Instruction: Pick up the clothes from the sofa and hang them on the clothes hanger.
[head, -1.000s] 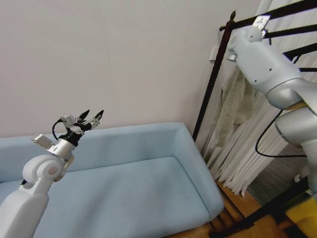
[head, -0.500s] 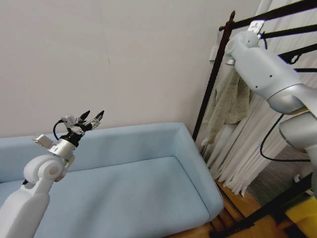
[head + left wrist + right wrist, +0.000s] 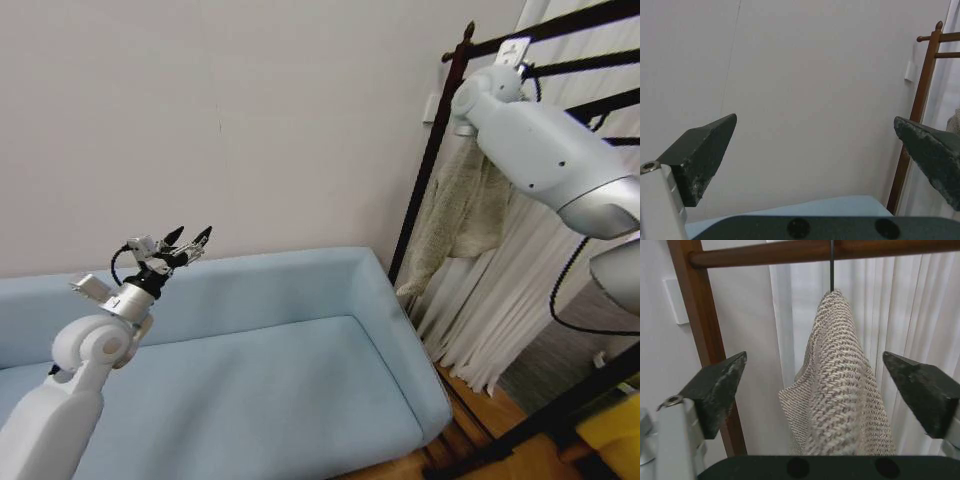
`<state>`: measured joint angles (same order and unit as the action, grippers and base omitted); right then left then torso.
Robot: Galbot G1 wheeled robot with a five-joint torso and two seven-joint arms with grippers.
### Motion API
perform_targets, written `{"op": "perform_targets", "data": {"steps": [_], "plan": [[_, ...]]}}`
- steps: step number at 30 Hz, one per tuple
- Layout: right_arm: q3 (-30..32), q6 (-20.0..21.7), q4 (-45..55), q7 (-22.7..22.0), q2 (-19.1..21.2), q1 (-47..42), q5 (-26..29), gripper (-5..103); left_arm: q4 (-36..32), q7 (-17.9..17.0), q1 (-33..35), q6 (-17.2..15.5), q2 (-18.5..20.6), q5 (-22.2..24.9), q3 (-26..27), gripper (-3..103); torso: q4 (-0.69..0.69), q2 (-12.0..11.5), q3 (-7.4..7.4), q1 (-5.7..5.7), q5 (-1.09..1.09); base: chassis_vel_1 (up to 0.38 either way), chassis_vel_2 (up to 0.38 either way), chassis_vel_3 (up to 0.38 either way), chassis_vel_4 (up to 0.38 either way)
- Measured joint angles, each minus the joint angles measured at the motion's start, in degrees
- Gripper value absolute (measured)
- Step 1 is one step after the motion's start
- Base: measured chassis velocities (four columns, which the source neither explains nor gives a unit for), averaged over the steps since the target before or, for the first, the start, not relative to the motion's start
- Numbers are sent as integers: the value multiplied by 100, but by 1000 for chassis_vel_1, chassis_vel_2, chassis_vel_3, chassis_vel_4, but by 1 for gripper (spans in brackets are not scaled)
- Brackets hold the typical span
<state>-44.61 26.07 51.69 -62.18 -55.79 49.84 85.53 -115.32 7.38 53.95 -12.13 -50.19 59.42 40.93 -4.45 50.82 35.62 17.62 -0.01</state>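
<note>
Head view has the left tool (image 3: 190, 236) raised over the blue sofa (image 3: 280, 370), its fingers apart and holding nothing. Right wrist view shows the right tool (image 3: 814, 359) spread wide, facing the knit sweater (image 3: 835, 400). The sweater hangs by a hook from the wooden rack rail (image 3: 790, 252), clear of both fingers.

One sofa (image 3: 260, 390), one knitted garment (image 3: 460, 210), one wooden rack (image 3: 425, 170), and two grippers: left gripper (image 3: 190, 234), right gripper (image 3: 815, 357).
</note>
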Motion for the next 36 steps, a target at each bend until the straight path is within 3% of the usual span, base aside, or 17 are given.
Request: {"op": "perform_targets", "data": {"steps": [2, 4, 13, 16, 20, 23, 24, 27, 28, 32, 33, 36], "plan": [[-106, 7, 438, -114, 180, 19, 63, 97, 4, -5, 19, 2, -22, -43, 20, 100, -2, 0, 0, 0, 1, 0, 0, 0, 0], [-132, 9, 571, -142, 227, 26, 79, 99, 3, -5, 27, 2, -32, -61, 22, 100, -2, 0, 0, 0, 2, 0, 0, 0, 0], [-22, 134, 2138, -36, 819, -108, 277, 100, -59, -52, 182, 78, -164, -250, 49, 100, 0, 0, 0, -1, -1, 0, 0, 0, 0], [49, 87, 2756, 474, 1154, -360, 247, 100, -120, -100, 277, 85, -229, -361, 89, 100, -2, -1, 0, 0, 1, 0, 0, 0, 0], [325, -331, 3314, 1247, 1421, -903, 233, 100, -188, -154, 476, 90, -293, -563, 150, 100, -4, -1, -1, 0, 3, 0, 0, 0, 0], [808, -626, 3622, 1983, 1531, -1653, 123, 100, -328, -395, 803, 90, -346, -695, 205, 100, 4, -1, 1, 1, 1, 0, 0, 0, 0], [808, -626, 3622, 1983, 1531, -1653, 123, 100, -328, -395, 803, 90, -346, -695, 205, 100, 4, -1, 1, 1, 1, 0, 0, 0, 0], [1161, -960, 4160, 2798, 1915, -2526, -31, 100, -426, -619, 1135, 154, -471, -1036, 199, 100, 2, -1, 1, 1, 1, 0, 0, 0, 0], [1161, -960, 4160, 2798, 1915, -2526, -31, 100, -426, -619, 1135, 154, -471, -1036, 199, 100, 2, -1, 1, 1, 1, 0, 0, 0, 0], [2058, -1195, 4904, 3616, 2556, -4018, -685, 100, -466, -701, 1529, 362, -720, -1527, 154, 100, -4, -1, 0, 1, 3, 0, 0, 0, 0], [2058, -1195, 4904, 3616, 2556, -4018, -685, 100, -466, -701, 1529, 362, -720, -1527, 154, 100, -4, -1, 0, 1, 3, 0, 0, 0, 0], [3067, -1257, 5530, 3937, 2876, -5591, -1357, 100, -480, -704, 1803, 529, -938, -1874, 169, 100, -3, -1, 0, 0, 5, 0, 0, 0, 0]]}}
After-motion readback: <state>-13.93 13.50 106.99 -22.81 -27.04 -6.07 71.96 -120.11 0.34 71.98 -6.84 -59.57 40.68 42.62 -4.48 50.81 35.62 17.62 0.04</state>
